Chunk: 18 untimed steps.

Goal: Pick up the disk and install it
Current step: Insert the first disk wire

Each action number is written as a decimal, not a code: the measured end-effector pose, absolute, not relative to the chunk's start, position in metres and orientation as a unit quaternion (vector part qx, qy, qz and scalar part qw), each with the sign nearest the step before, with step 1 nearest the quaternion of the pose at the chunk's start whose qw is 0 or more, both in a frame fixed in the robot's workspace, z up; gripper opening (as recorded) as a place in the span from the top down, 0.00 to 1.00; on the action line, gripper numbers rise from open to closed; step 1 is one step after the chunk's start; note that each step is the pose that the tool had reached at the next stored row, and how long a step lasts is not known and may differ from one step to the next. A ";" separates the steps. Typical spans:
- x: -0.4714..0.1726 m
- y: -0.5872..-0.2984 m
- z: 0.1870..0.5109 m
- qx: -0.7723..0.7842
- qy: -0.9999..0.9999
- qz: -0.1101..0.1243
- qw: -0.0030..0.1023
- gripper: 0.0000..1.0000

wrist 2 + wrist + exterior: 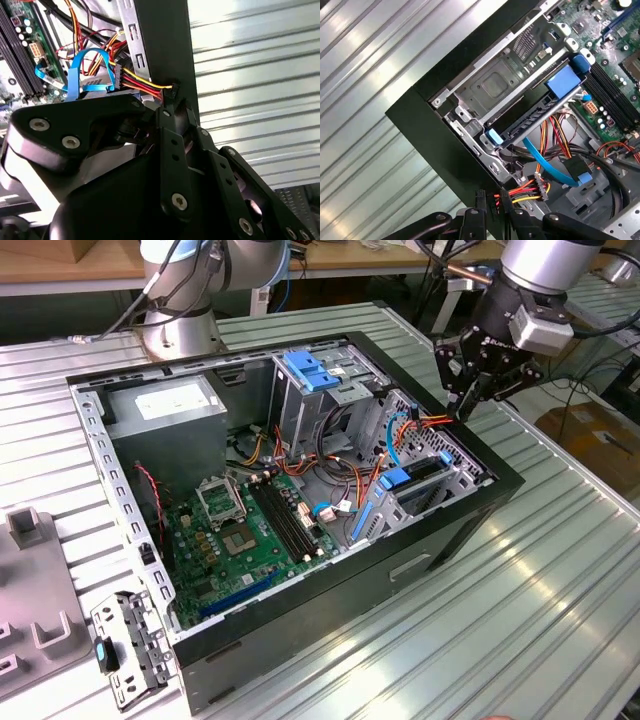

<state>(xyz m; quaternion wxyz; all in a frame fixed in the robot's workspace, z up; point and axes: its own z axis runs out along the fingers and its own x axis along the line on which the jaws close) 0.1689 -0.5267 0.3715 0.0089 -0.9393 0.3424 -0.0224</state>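
Observation:
The disk (422, 478) sits edge-up in the drive cage at the exterior view's right end of the open computer case (500, 475), its blue rails showing. The first wrist view shows the disk (535, 119) slotted in the silver cage with a blue tab at each end. My gripper (465, 412) hangs over the case's rim just beyond the cage. Its fingers are still part open around the black connector (492, 201) of a red, yellow and black power cable. That connector (172, 92) juts past the gripper (172, 111) beside the rim in the second wrist view.
A grey power supply (165, 405) and the green motherboard (245, 530) fill the case. A blue latch (310, 370) tops the upper cage. A blue data cable (545, 160) loops near the disk. A metal bracket (130, 645) lies on the ribbed table; the arm's base (180, 320) stands behind.

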 end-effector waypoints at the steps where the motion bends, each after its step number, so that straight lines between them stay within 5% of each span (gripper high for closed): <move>1: 0.169 -0.527 0.371 -0.943 0.333 -0.022 0.009 0.75; 18: 0.169 -0.526 0.371 -0.946 0.322 -0.022 0.009 0.75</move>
